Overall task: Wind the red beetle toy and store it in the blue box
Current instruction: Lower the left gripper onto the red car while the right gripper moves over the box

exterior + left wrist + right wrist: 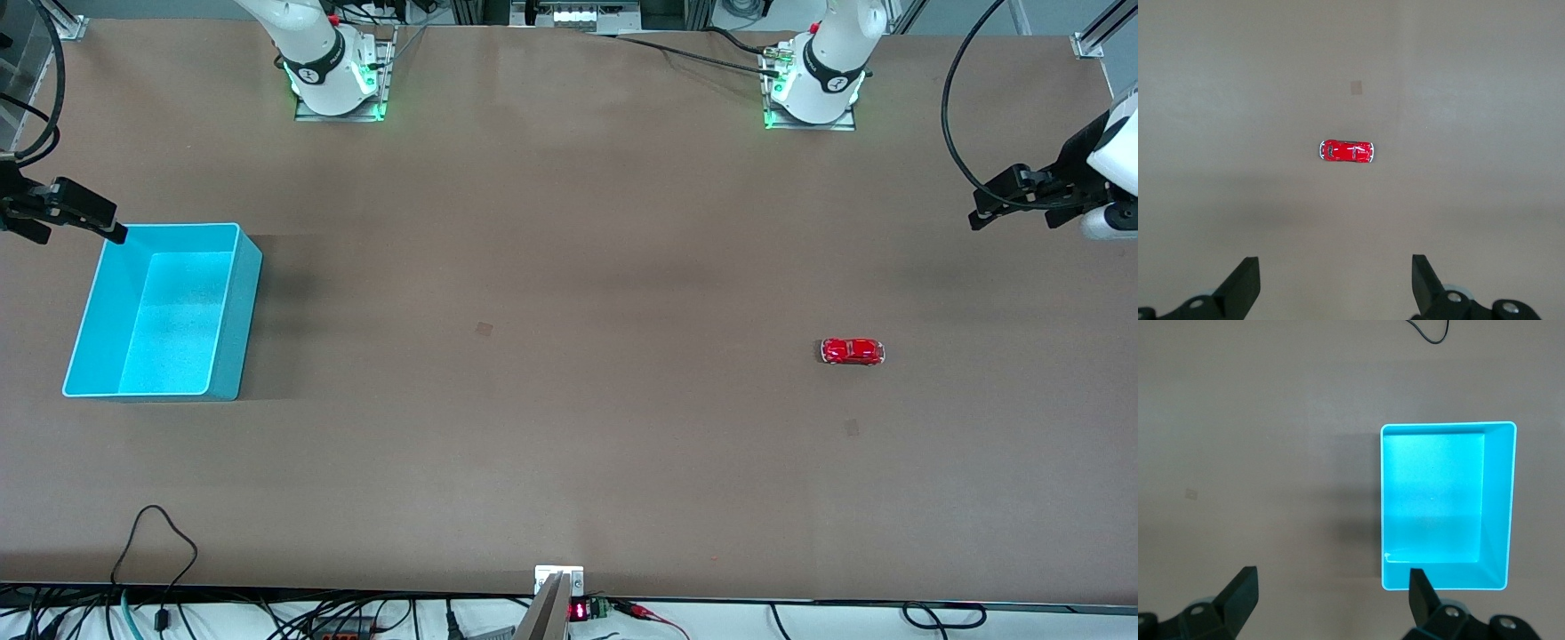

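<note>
The red beetle toy (853,351) sits on its wheels on the brown counter (551,267), toward the left arm's end, lengthwise along the counter. Lots of bare surface all around it, nothing touching it, and it's well in from the counter's near edge.

The blue box (222,356) is way off at the right arm's end, well apart from the toy, open top up and nothing inside. In the front view its outer wall sits close to that end of the counter, with wide open brown surface running from its other long wall toward the middle.

The left hand (982,213) hangs up in the air over the left arm's end of the counter, near the edge, not touching anything. In the left wrist view the left hand (1336,283) has its fingers (1245,283) spread wide and empty, with the toy (1346,151) lying on the counter out past the tips.

The right hand (111,227) hangs over the box's corner nearest the bases. From the right wrist view the right hand (1331,597) is also spread wide and holding nothing, one fingertip (1417,587) over the box's rim (1448,425).
</note>
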### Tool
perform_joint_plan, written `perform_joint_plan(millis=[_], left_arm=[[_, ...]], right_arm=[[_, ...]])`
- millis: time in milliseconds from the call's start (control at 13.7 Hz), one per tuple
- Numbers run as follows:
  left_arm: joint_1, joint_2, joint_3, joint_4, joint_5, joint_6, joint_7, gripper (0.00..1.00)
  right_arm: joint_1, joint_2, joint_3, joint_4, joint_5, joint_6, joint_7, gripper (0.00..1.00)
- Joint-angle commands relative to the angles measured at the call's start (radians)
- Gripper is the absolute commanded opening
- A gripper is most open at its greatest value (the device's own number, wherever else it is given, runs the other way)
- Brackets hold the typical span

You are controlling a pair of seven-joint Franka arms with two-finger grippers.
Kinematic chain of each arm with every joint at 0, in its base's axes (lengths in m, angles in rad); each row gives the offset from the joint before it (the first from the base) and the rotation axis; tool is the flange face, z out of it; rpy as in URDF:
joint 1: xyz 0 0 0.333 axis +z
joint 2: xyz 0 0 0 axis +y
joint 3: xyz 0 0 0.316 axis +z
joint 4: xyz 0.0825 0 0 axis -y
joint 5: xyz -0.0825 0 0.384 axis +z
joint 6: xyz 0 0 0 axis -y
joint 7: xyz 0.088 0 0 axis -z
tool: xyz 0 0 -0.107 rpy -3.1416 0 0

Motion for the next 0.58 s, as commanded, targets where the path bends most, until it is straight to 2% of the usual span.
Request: perform_joint_plan(millis=[0, 511], left_arm=[[0.014, -0.042, -0.011, -0.047, -0.004, 0.004, 0.004, 1.0], [0.0, 0.045, -0.013, -0.007, -0.007, -0.002, 0.013, 1.0]], right_arm=[[-0.011, -0.012, -0.004, -0.001, 0.005, 0.0, 0.007, 1.0], [-0.011, -0.012, -0.007, 0.0, 0.007, 0.001, 0.007, 1.0]])
